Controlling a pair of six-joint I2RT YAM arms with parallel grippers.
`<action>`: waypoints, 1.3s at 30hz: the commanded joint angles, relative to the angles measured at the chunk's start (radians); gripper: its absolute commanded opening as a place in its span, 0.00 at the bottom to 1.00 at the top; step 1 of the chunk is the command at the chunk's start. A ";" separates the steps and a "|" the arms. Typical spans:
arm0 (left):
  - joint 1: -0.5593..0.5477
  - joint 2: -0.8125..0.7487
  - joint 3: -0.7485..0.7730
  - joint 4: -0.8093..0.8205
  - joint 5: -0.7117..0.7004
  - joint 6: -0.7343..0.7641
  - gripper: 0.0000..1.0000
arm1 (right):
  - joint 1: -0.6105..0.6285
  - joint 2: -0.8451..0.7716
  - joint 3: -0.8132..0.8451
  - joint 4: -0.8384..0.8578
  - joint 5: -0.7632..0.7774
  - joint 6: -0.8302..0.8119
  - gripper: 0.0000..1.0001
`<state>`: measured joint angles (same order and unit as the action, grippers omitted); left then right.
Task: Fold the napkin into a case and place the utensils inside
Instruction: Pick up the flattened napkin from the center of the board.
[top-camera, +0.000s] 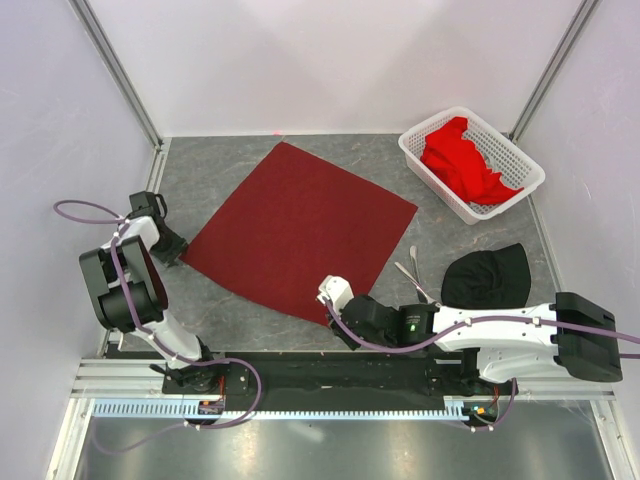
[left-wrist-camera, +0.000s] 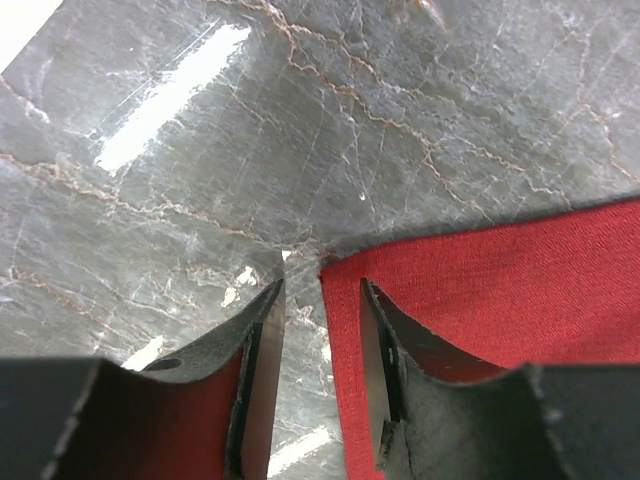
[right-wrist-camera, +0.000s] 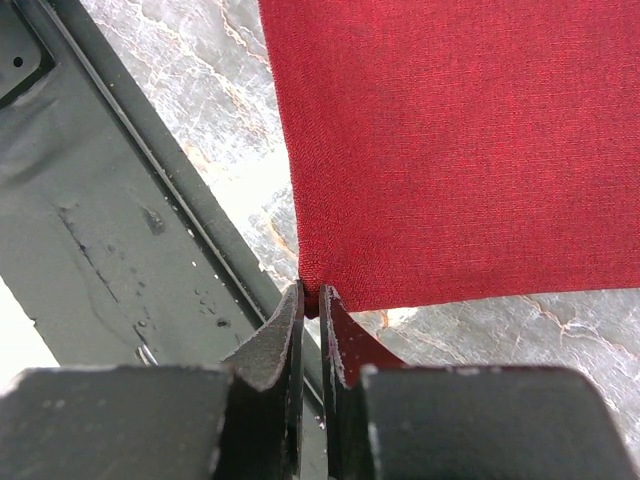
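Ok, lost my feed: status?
Right gripper shut on near corner of dark maroon square cloth napkin. Left gripper open at its left corner. Napkin flat, unfolded. Silver metal utensils aside.

The top external camera looks down from high above the near edge, taking in the whole counter (top-camera: 230, 165) and the spread napkin (top-camera: 300, 230). The left wrist camera sits close behind the left gripper (left-wrist-camera: 300, 300), facing the napkin's left corner. The right wrist camera, equally close behind the right gripper (right-wrist-camera: 310, 300), faces its near corner. All three views share the napkin.
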<state>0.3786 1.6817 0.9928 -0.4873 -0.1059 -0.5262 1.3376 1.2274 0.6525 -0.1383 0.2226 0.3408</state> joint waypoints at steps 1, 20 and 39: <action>-0.014 0.041 0.044 -0.011 -0.035 0.038 0.42 | -0.005 -0.032 -0.008 0.026 -0.014 0.003 0.00; -0.027 0.069 0.067 -0.025 0.005 0.046 0.09 | -0.018 -0.043 -0.011 0.016 0.021 0.035 0.00; -0.024 -0.689 0.312 -0.198 0.331 -0.221 0.02 | -0.048 -0.172 0.542 -0.398 0.164 -0.255 0.00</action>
<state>0.3511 1.0988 1.1152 -0.5995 0.1837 -0.6624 1.2854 1.1042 1.0073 -0.4274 0.4263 0.2169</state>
